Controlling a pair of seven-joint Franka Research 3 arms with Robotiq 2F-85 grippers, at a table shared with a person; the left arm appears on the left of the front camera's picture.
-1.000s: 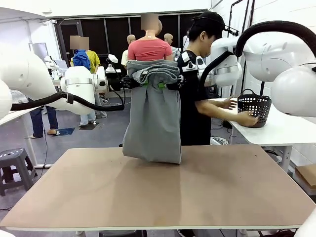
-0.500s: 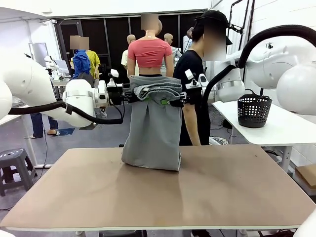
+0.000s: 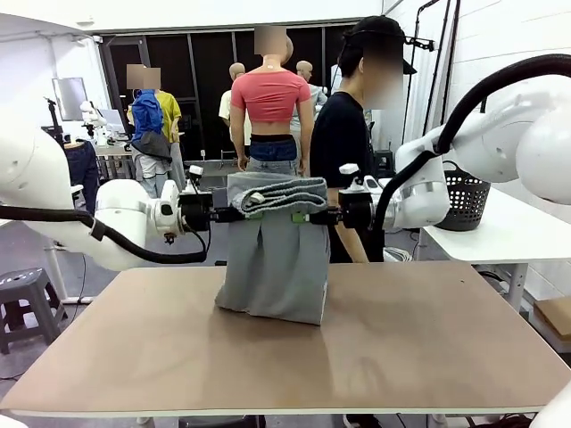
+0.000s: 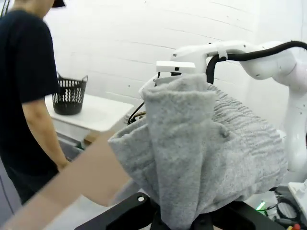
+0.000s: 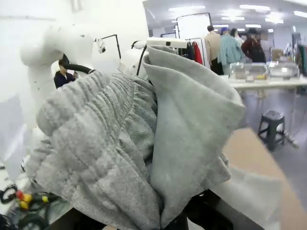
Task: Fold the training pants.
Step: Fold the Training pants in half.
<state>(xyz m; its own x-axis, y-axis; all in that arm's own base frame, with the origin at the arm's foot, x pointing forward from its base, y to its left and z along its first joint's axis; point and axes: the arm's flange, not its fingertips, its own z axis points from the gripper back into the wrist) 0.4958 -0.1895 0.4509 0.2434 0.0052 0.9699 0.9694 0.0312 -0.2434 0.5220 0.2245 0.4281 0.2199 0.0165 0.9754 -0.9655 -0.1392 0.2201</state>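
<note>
Above the far half of the wooden table (image 3: 375, 348), the training pants (image 3: 273, 267) are held up between the two arms, hanging as a narrow grey panel. The left gripper (image 3: 243, 214) is clamped shut on the bunched top edge from the picture's left, and the right gripper (image 3: 302, 217) is clamped shut on the same edge from the right, so both stand level with each other and the gathered waistband is draped in a roll across and above them. Below the grippers the cloth falls straight, and its lower hem is rested on the table surface (slightly crumpled there, with the bottom corner nearest the robot's left folded forward). Seen from the left wrist, grey fleece (image 4: 192, 158) is heaped directly over that gripper's fingers, hiding the pads; the same holds from the right wrist, where ribbed waistband fabric (image 5: 96, 143) is piled over the fingers. Behind the pants a person in a black shirt (image 3: 343, 143) is stood beside a white side table bearing a black mesh basket (image 3: 468, 203).
</note>
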